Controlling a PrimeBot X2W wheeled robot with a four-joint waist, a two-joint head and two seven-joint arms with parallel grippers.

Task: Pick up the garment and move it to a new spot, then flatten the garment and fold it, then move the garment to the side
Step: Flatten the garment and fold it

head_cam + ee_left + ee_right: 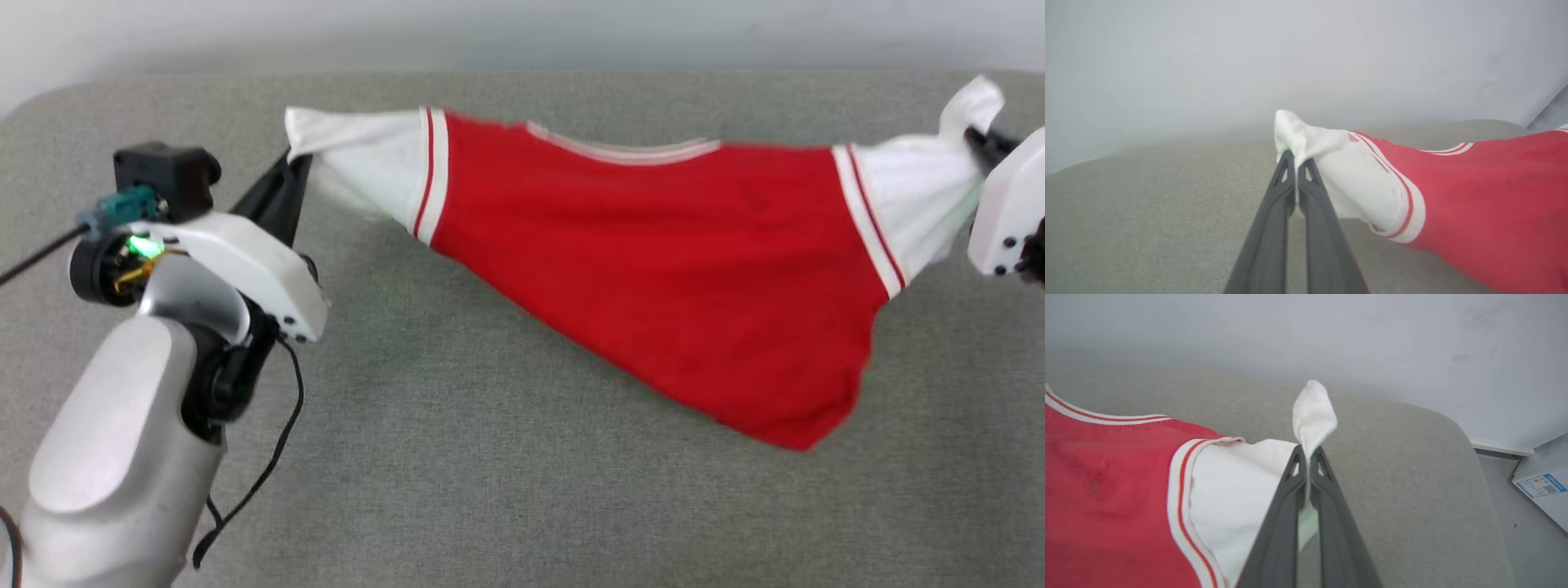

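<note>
The grey padded surface [457, 490] lay nearest the head camera. Above it, the garment [653, 269] was stretched between both arms, with its red body sagging toward the surface; contact at the hem could not be determined. The left gripper [287, 167] was clamped on one white sleeve tip and the right gripper [976, 140] on the other. A pale wall [522, 33] stood beyond.

Silver left forearm [106, 441] bears a white wrist shell [261, 269], black cable [282, 433], seemingly teal plug [122, 208] and dark claw [1295, 159].

Left gripper [1295, 160], right gripper [1307, 454] clamped, spread wide.
</note>
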